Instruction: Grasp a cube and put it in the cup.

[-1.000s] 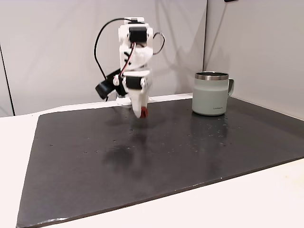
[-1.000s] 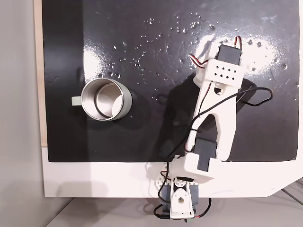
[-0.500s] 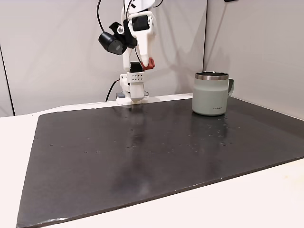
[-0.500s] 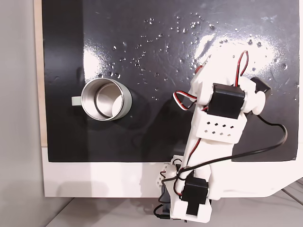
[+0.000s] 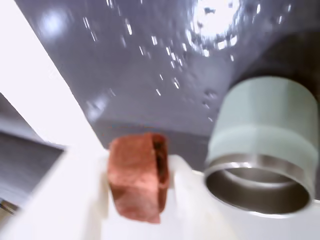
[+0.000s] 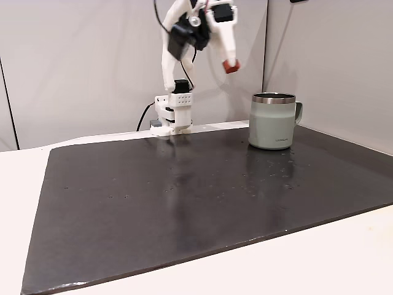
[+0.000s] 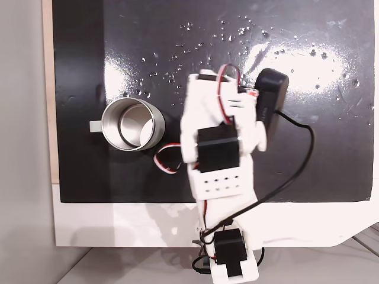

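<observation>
1. Big change from a second ago: the gripper (image 6: 231, 65) was low over the black mat (image 6: 184, 203) with the cube (image 5: 137, 175). Now it's lifted high and swung toward the cup (image 6: 274, 121).
2. The gripper is clamped on the cube, which is off the bench and up in the air.
3. Cup sits near the mat's far right corner in the fixed side view; the cube isn't over its rim yet, I'd guess.
4. Glossy dark mat on a white bench (image 6: 344, 258), plain pale walls (image 6: 80, 61) behind.
</observation>
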Robot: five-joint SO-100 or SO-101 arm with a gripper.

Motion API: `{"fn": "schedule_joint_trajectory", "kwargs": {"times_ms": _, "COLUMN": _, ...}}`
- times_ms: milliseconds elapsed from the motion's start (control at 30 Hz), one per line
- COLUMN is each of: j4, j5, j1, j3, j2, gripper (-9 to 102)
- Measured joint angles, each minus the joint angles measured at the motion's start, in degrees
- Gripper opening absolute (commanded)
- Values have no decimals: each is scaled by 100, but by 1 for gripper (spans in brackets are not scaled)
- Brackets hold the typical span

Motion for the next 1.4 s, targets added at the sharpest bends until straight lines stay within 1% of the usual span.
{"fn": "schedule_joint_trajectory", "kwargs": {"times_ms": 167, "j4": -97, "j5": -448, "j1": -1151, "j3": 0, "j2": -44, "gripper": 1}}
{"fn": "schedule_joint_trajectory", "kwargs": {"times_ms": 433, "j4": -123, "j5": -932, "j1": -2250, "j3": 0, "j2": -606, "gripper": 0}}
{"fn": "schedule_joint_trajectory", "kwargs": {"times_ms": 733, "j4": -123, "j5": -993, "j1": -2575, "j3": 158, "j2": -756, "gripper": 2}}
{"fn": "schedule_joint_trajectory", "kwargs": {"times_ms": 767, "j4": -123, "j5": -993, "j1": -2575, "j3": 202, "j2": -756, "gripper": 5}}
{"fn": "schedule_joint_trajectory", "kwargs": {"times_ms": 800, "j4": -123, "j5": -1002, "j1": -2575, "j3": 237, "j2": -756, "gripper": 11}}
{"fn": "schedule_joint_trajectory", "kwargs": {"times_ms": 833, "j4": -123, "j5": -1011, "j1": -2575, "j3": 264, "j2": -756, "gripper": 20}}
{"fn": "schedule_joint_trajectory", "kwargs": {"times_ms": 867, "j4": -105, "j5": -1020, "j1": -2558, "j3": 281, "j2": -756, "gripper": 25}}
{"fn": "schedule_joint_trajectory", "kwargs": {"times_ms": 933, "j4": -35, "j5": -1020, "j1": -2566, "j3": 281, "j2": -756, "gripper": 29}}
{"fn": "schedule_joint_trajectory", "kwargs": {"times_ms": 1400, "j4": 88, "j5": -967, "j1": -2786, "j3": 580, "j2": -624, "gripper": 28}}
